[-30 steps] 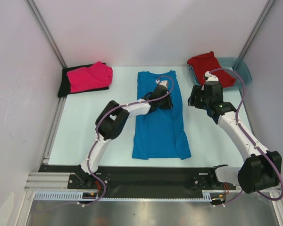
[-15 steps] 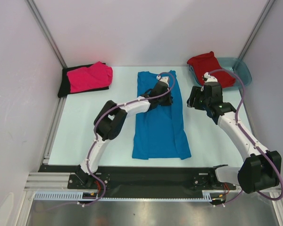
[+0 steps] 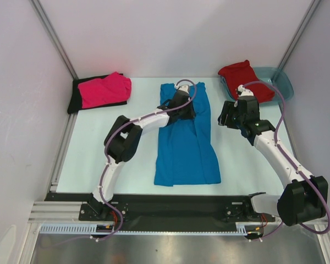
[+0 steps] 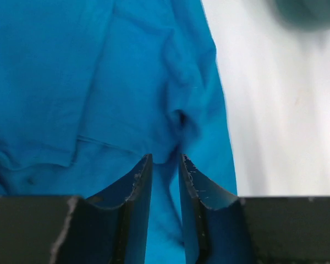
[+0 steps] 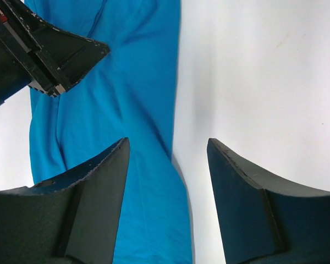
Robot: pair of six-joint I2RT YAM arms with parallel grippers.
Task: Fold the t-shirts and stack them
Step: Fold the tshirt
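A bright blue t-shirt (image 3: 187, 148) lies lengthwise mid-table, rumpled near its top. My left gripper (image 3: 181, 107) hovers low over that upper part. In the left wrist view its fingertips (image 4: 165, 159) stand a narrow gap apart, with blue cloth (image 4: 99, 82) showing through the gap and a small ridge just ahead. My right gripper (image 3: 227, 117) is open above the shirt's right edge (image 5: 126, 99), nothing between its fingers (image 5: 168, 144). A red t-shirt (image 3: 239, 74) is draped over the teal tub. A hot pink t-shirt (image 3: 104, 89) lies folded on a black one (image 3: 75, 100) at the back left.
The translucent teal tub (image 3: 280, 82) stands at the back right corner. White walls with metal posts close in the table on three sides. The left arm's finger (image 5: 55, 55) shows in the right wrist view, close to the right gripper.
The left gripper has slid toward the back of the blue shirt, and the cloth under it has bunched and shifted slightly left. The right arm has barely moved.
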